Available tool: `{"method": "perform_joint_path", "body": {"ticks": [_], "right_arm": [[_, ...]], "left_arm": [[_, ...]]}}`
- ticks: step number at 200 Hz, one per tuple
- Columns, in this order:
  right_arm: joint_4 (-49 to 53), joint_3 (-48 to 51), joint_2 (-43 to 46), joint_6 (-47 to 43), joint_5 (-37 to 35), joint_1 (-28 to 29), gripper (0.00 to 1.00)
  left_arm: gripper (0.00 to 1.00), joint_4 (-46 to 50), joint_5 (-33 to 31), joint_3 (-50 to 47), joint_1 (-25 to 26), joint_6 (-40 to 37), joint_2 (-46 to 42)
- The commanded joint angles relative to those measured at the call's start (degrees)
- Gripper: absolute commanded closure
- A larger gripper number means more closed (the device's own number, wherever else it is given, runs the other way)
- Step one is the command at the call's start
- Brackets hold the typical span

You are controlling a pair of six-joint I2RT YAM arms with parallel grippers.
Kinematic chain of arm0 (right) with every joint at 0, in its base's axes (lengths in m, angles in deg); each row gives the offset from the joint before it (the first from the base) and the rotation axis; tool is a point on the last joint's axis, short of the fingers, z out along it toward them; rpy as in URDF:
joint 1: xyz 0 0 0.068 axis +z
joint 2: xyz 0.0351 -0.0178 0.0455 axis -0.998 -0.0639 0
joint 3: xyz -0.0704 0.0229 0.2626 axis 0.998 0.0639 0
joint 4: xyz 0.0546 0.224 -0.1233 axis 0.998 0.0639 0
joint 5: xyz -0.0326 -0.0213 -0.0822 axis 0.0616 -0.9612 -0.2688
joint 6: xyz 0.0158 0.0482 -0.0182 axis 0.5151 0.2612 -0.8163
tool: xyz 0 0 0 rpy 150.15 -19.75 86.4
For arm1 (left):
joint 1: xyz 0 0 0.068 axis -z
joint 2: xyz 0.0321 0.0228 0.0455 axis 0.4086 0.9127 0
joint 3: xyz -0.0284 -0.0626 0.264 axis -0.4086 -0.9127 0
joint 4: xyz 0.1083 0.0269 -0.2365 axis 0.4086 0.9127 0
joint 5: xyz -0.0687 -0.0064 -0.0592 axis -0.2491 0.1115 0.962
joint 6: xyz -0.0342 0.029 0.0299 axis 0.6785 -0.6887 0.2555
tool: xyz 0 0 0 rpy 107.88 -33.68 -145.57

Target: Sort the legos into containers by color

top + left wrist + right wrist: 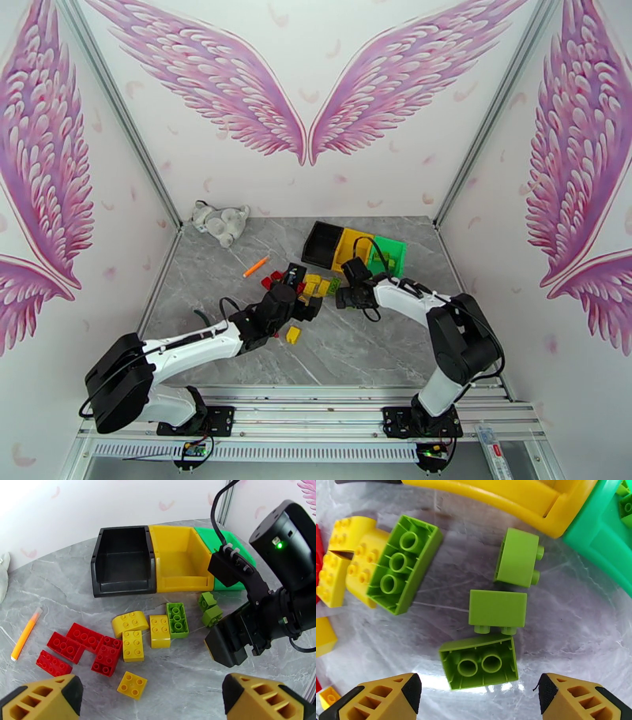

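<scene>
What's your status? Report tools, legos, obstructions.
Left tool open, empty. Right tool open above green legos. Red legos, yellow legos loose before bins. Orange marker lies aside.

Bright, even light is flooding the scene; pics mostly sharp.
Glare is washing across the table point(561, 638) near the right wrist cam; wall point(23, 499) is blowing out far left; edges are bowing w/ fisheye; shadows are falling soft.

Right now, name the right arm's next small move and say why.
Probably lower the right gripper and close on the upturned green brick: its jaws stand open, that brick lies just ahead of the fingertips, and the green bin is close beyond.
</scene>
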Motion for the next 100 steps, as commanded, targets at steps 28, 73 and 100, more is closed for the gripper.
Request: {"method": "perform_joint_path", "body": {"ticks": [28,73,100], "right_arm": [[0.7,-2.1,-2.4,-0.8,0.7,0.2,0.19],[1.1,-4.0,-4.7,-1.3,0.5,0.1,0.21],[1.3,-5.1,-6.0,-1.4,0.1,-0.1,0.22]], "left_arm": [[0.01,0.5,2.8,-0.7,-0.4,2.5,-1.2],[0.01,0.4,5.5,-0.5,-2.2,5.0,0.5],[0.01,0.4,7.6,-0.8,-4.4,7.1,1.1]]}}
